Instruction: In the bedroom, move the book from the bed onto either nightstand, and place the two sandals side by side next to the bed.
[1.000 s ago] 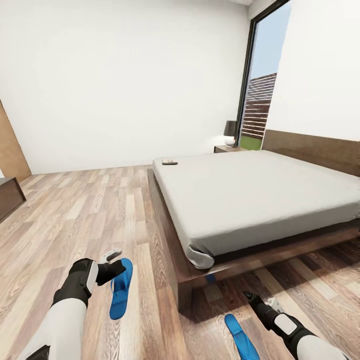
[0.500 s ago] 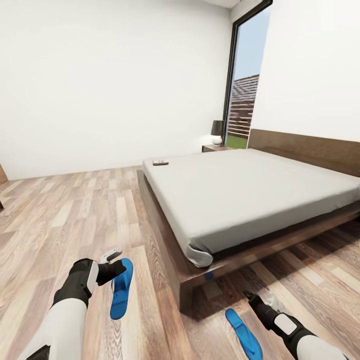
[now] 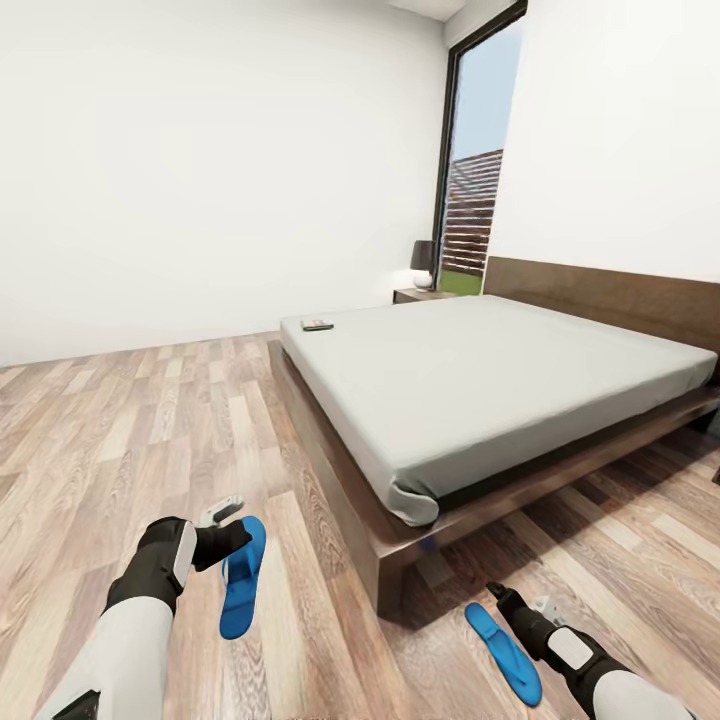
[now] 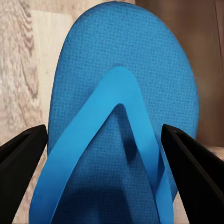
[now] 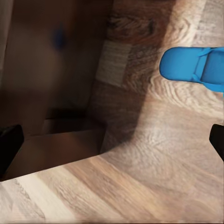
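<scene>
My left gripper (image 3: 233, 528) hangs low over the plank floor, shut on one blue sandal (image 3: 242, 577). In the left wrist view that sandal (image 4: 121, 116) lies strap up between the two black fingers (image 4: 23, 163). The other sandal (image 3: 503, 652) lies flat on the floor by the bed's near corner, just beside my right gripper (image 3: 500, 596), which is open and empty. The right wrist view catches its heel end (image 5: 196, 67). The book (image 3: 318, 325) rests on the far corner of the bed (image 3: 480, 370). A nightstand (image 3: 418, 295) stands beyond the bed by the window.
A dark lamp (image 3: 424, 262) stands on the nightstand. The bed's dark wooden frame (image 3: 390, 545) juts out between my two arms. A tall window (image 3: 475, 170) fills the far corner. Open wood floor (image 3: 130, 420) stretches along the bed's left side.
The camera has turned and moved, so the room has slid left in the picture and a dark cabinet at the left edge has gone. Both arms keep their pose; the left still carries its sandal.
</scene>
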`<state>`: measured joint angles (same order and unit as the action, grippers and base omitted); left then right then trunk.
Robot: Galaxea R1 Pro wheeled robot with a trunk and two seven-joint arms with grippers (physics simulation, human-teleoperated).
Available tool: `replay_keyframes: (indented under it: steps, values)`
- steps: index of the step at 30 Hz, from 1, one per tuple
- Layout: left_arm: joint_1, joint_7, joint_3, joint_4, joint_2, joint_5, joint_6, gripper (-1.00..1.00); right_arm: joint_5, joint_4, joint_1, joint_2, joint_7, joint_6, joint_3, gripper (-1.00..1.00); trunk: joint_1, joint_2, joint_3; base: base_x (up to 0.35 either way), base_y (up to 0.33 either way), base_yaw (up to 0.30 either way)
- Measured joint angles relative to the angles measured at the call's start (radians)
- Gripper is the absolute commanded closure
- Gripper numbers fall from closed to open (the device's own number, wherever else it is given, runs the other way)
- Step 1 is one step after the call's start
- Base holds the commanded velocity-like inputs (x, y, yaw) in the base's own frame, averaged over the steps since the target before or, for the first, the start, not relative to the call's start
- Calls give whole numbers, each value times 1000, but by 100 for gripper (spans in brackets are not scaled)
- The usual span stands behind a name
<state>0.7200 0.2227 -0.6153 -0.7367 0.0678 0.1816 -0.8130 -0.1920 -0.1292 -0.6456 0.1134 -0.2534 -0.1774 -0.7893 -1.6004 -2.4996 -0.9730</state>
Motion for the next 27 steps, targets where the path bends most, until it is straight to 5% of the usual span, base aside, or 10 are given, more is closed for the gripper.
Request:
replay_keyframes:
  steps: [8,27]
  values:
    - [0,0,0,0,0,0,0,100,7,-1,0,0,-3,0,1,-100,0,0,0,-76,224,-89]
    - [0,-1,0,1,0,0,1,100,8,-2,0,0,-3,1,2,-100,0,0,0,-75,202,-258]
